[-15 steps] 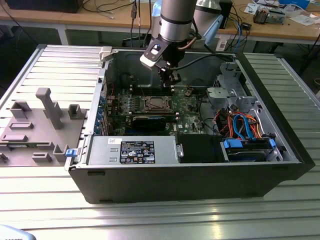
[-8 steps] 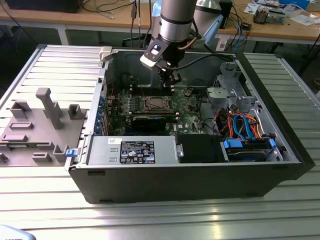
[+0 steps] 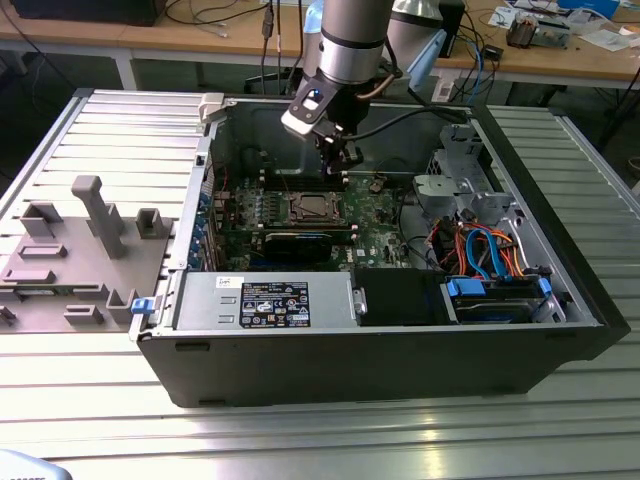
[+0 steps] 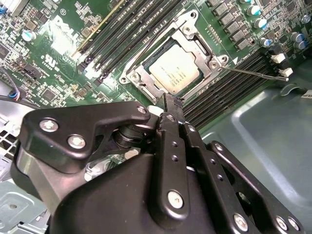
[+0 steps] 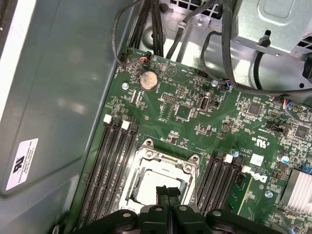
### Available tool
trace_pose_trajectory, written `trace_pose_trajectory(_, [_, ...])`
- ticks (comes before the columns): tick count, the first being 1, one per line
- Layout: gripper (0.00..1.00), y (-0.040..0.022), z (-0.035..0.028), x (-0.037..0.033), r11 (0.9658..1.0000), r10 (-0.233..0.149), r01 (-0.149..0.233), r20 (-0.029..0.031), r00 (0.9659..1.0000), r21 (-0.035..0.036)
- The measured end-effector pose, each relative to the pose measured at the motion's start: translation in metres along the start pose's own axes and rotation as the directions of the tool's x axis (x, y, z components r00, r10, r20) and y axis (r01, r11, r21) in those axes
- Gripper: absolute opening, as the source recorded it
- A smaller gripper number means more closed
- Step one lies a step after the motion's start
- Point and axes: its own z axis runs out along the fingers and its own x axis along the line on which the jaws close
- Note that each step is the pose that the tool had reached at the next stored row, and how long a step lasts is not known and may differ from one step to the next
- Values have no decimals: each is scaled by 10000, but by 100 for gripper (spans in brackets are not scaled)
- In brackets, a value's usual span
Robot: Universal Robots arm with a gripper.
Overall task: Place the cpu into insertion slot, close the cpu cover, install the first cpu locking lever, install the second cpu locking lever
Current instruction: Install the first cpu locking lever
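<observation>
Inside the open black computer case (image 3: 400, 372), find the cpu (image 4: 174, 73), a small flat square chip with a silver-grey metal top, already seated in the insertion slot (image 4: 138, 80), the square dark socket with a silvery rim on the green circuit board (image 4: 58, 63). Going by the second wrist view, count the cpu cover (image 4: 207, 53), a thin silvery metal frame with a cut-out centre, as folded down around the chip. Note the black gripper (image 4: 172, 103) poised just above one socket edge, fingers (image 5: 161, 195) pressed together with nothing between them. Take the thin silvery locking lever (image 4: 253, 72) as the likely step in hand: seems unlatched, slanting out from a socket corner across the long black memory slots (image 4: 219, 95). To do it well, bear on the rod with the closed tips, guide it sideways under its hook, and keep clear of the chip. As for the cpu: lies flat, metal top facing out of the board; being square, shows no long axis and keeps its edges parallel to the rim and the memory slots.
</observation>
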Motion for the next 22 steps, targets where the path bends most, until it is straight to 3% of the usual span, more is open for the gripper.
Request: trace_pose_trajectory(22, [11,0,2,0,9972,-742,742,21,9972,24])
